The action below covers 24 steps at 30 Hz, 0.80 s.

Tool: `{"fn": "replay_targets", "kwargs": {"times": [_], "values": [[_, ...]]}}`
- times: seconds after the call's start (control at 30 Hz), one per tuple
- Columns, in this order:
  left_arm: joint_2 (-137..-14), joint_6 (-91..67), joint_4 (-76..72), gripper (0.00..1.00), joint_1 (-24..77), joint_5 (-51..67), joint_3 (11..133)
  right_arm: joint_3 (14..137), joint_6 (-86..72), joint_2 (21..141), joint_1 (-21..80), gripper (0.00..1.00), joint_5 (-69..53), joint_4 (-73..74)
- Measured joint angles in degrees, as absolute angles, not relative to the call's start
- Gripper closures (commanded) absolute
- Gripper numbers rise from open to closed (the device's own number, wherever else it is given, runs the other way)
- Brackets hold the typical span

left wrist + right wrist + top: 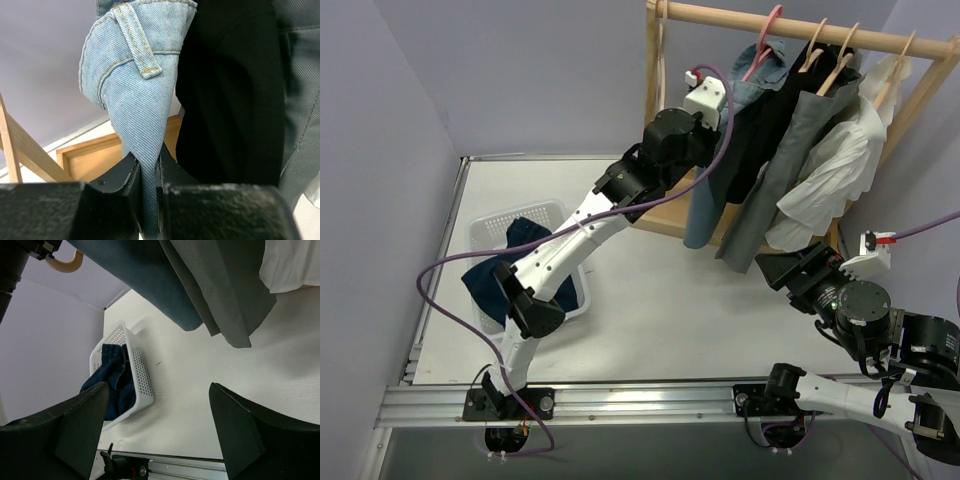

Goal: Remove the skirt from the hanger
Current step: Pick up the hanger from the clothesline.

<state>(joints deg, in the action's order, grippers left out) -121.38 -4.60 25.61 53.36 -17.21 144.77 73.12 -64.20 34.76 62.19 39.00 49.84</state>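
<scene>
We see our left gripper (pixel 149 200) pinched on the light-blue denim garment (pixel 140 90), a grey garment hanging at its 3 o'clock past black cloth (pixel 225 90), right gripper (pixel 159 390) spread wide and empty, grey hem at its 1 o'clock

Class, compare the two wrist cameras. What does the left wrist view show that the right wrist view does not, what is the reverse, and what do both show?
Left wrist only: the left fingers closed on a fold of the light-blue denim garment, with a black garment beside it. Right wrist only: the right fingers open and empty, with the table beyond them, a white basket holding dark blue clothing, and the white blouse. Both: the grey garment, and apparently the denim garment.
</scene>
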Motion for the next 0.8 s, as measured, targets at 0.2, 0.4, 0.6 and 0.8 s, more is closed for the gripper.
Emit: {"fn": "replay_targets", "kwargs": {"times": [0.2, 0.4, 0.6, 0.8], "values": [[-116.25, -10.94, 24.84, 0.98, 49.69, -12.60, 140.59, 73.14, -64.20, 34.72, 62.19, 0.23, 39.03, 49.87], [-113.67, -15.00, 24.86, 0.98, 47.55, -7.84, 140.59, 73.21, -64.18, 34.50, 62.19, 0.23, 39.03, 50.02], [-111.61, -17.19, 24.40, 0.98, 47.29, -5.67, 138.80, 73.56, -64.27, 33.12, 62.19, 0.23, 39.20, 51.31], [-111.46, -20.08, 23.68, 0.98, 46.35, -2.74, 138.28, 74.76, -64.51, 30.87, 62.19, 0.23, 39.68, 52.64]]}}
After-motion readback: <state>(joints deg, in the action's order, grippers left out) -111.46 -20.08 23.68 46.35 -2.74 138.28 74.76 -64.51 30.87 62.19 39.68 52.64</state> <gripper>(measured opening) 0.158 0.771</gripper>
